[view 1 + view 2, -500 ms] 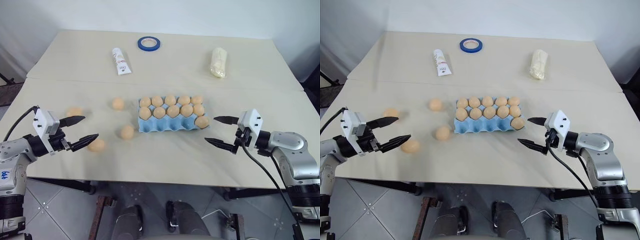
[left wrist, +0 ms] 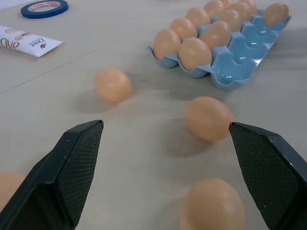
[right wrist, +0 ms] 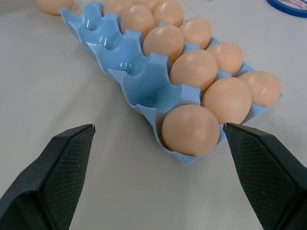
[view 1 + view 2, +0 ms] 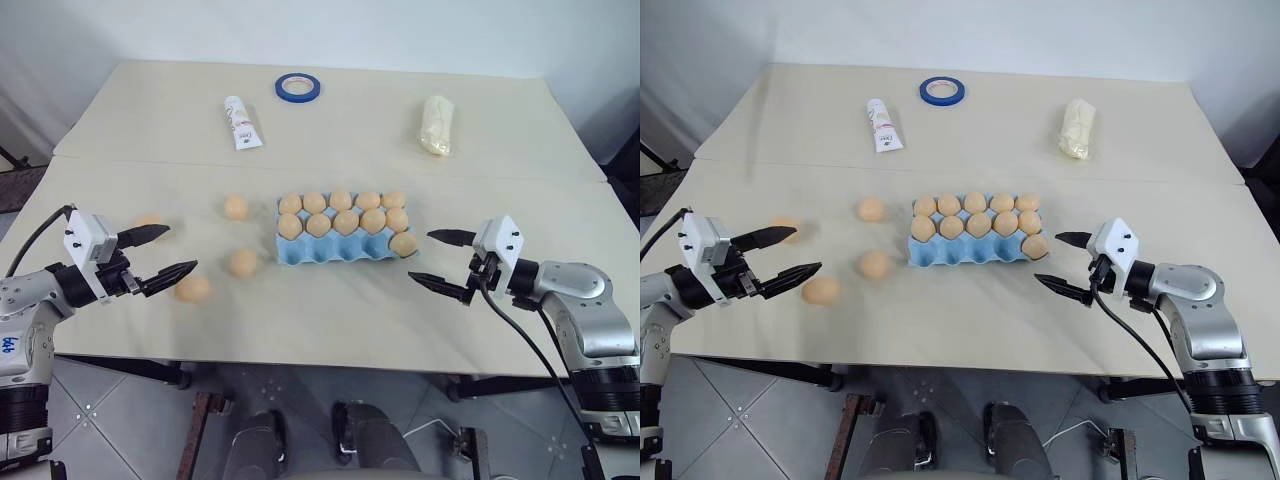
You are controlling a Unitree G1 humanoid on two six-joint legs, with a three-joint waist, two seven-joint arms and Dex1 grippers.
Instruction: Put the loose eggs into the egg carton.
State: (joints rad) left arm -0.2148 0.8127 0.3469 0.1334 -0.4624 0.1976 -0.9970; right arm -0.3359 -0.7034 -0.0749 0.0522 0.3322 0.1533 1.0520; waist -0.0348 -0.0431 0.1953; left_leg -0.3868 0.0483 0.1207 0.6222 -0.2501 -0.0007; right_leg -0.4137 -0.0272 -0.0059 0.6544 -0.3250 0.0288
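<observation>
Beige table [image 4: 330, 320] carries: blue egg carton [image 4: 340, 245] mid-table, toward the front edge; four loose eggs [image 4: 243, 263] left of it; blue tape roll [image 4: 298, 87], white tube [image 4: 241, 122] and pale wrapped bundle [image 4: 437, 124] along the far edge.

Blue tape roll [image 4: 298, 87] at the table's [image 4: 520, 130] far edge | white tube [image 4: 241, 122] just nearer, lying flat | pale yellowish wrapped bundle [image 4: 437, 124] — far right, well apart from both
</observation>
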